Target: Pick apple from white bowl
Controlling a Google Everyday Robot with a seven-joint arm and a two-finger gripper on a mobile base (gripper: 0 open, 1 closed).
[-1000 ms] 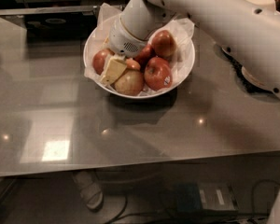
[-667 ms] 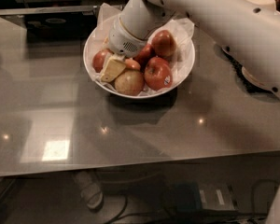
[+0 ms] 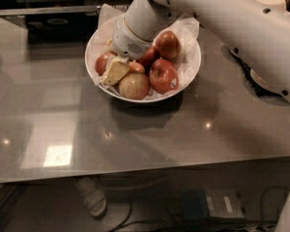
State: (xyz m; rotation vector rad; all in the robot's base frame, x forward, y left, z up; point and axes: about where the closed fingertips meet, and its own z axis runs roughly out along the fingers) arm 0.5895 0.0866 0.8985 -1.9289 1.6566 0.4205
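Note:
The white bowl (image 3: 192,64), lined with crinkled white paper, stands at the back middle of the grey table and holds several apples. The large dull red apple streaked with yellow-orange (image 3: 167,43) lies at the bowl's back right. A red apple with a sticker (image 3: 163,76) lies in front of it, a dark red one (image 3: 147,57) in the middle, a pale yellow-green one (image 3: 134,85) at the front and a red one (image 3: 104,62) at the left. My gripper (image 3: 117,70) reaches down into the bowl's left half, between the left red apple and the pale one, apart from the streaked apple.
My white arm (image 3: 232,23) crosses from the upper right over the bowl. A dark round object (image 3: 253,79) lies on the table at the right under the arm. A dark panel (image 3: 53,25) is at the back left. The table's front edge (image 3: 135,170) runs across the lower part.

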